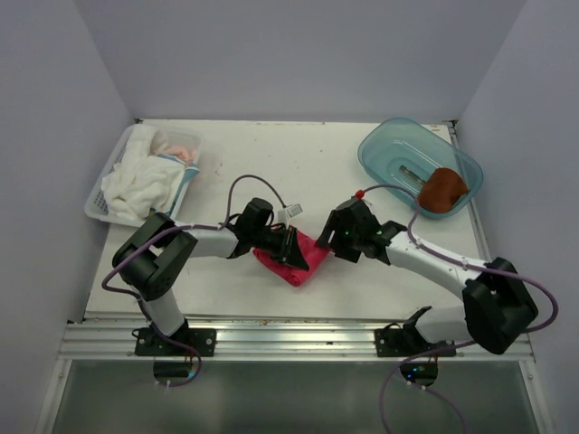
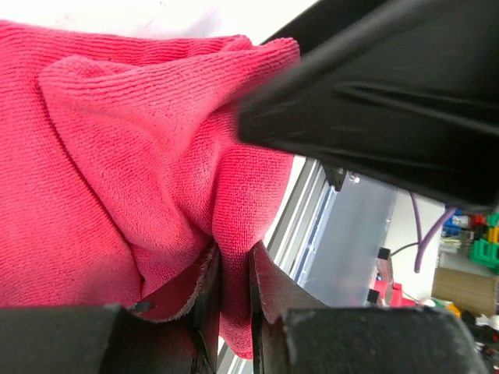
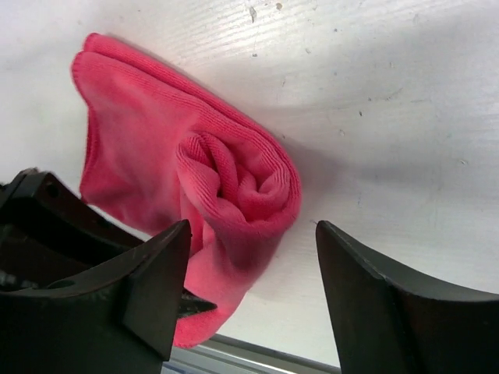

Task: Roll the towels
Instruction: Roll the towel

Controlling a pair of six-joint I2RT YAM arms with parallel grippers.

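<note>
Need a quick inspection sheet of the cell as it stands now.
Surface: white table, lightly scuffed.
Job's things: pink towel partly rolled, front centre; brown towel bundled in blue tub, far right.
Clutter: white cloths in basket, far left.
Tools: left tool shut on pink towel's fold; right tool open at its rolled end.
Cables: purple cables looped along both arms.
Surroundings: plain grey walls.

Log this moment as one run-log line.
left gripper: shut on pink towel | right gripper: open nearby | brown towel: in blue tub
</note>
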